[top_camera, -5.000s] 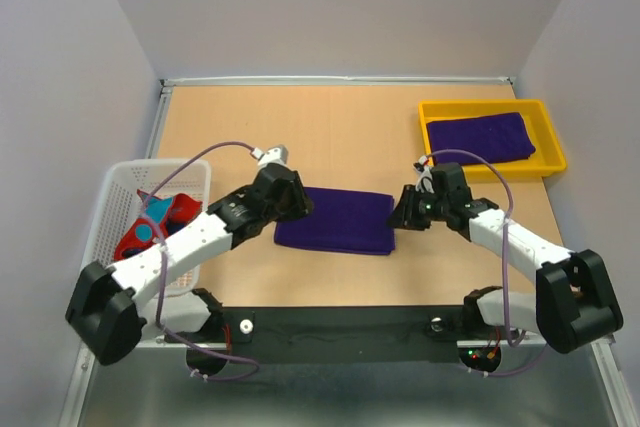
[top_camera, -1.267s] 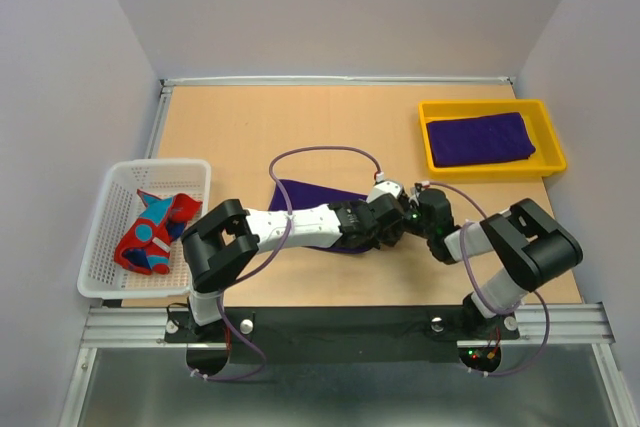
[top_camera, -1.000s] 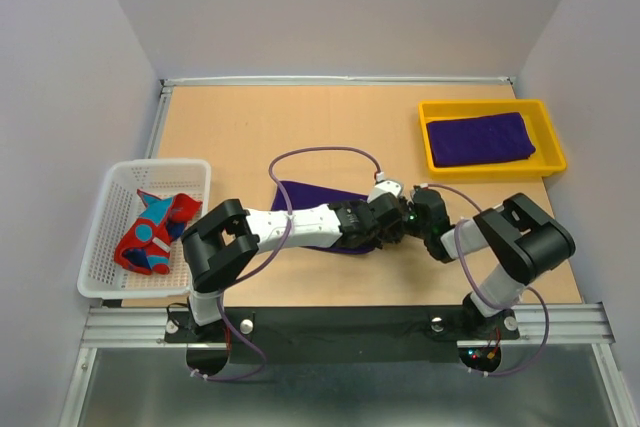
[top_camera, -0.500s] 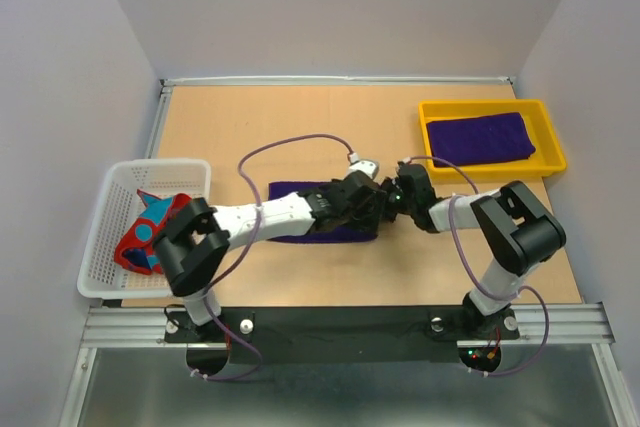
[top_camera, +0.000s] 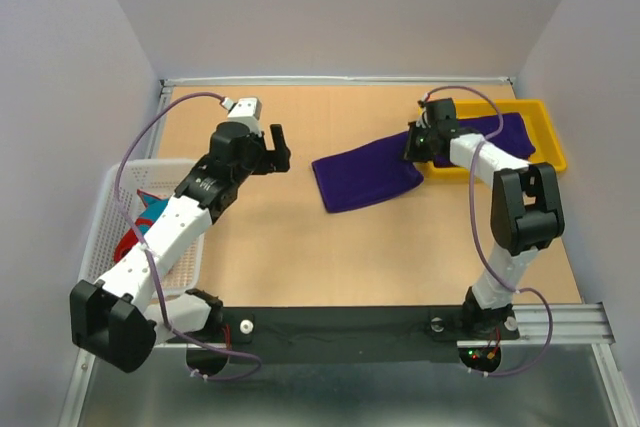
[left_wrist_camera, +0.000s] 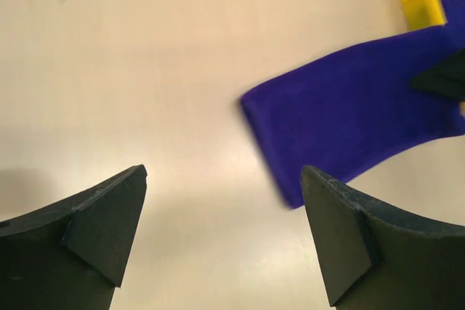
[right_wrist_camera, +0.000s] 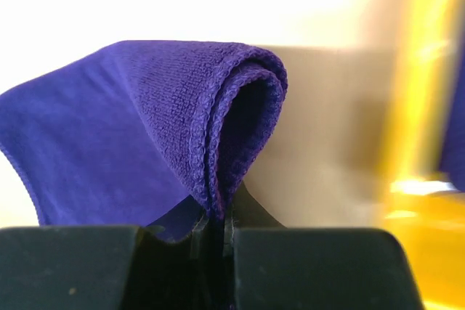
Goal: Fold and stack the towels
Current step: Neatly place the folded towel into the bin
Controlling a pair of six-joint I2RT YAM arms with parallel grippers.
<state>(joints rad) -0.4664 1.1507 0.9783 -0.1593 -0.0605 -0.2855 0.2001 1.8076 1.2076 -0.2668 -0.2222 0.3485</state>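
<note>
Well, the right gripper (top_camera: 418, 143) is clamped on one short end of the folded purple towel (top_camera: 365, 175), just at the left rim of the yellow tray (top_camera: 545, 162). From the wrist view, the jaws pinch all the layers together at the fold, which I take to be the point: gripped there, the fold cannot fall open while the cloth is moved. The other end of the towel lies on the counter (top_camera: 300, 247), slanting back toward the middle, so only part of it is off the surface.

Inside the tray a second purple towel (top_camera: 510, 135) lies flat and folded. My guess is that the held one is meant to go on top of it, making the stack.

Over on the other side, the left gripper (top_camera: 272, 145) hangs above bare counter with its jaws wide apart and nothing between them. It is well apart from the towel, seemingly held out of the way.

Beneath that arm, the white mesh basket (top_camera: 120, 187) holds a crumpled red towel (top_camera: 128, 242), not yet folded.
</note>
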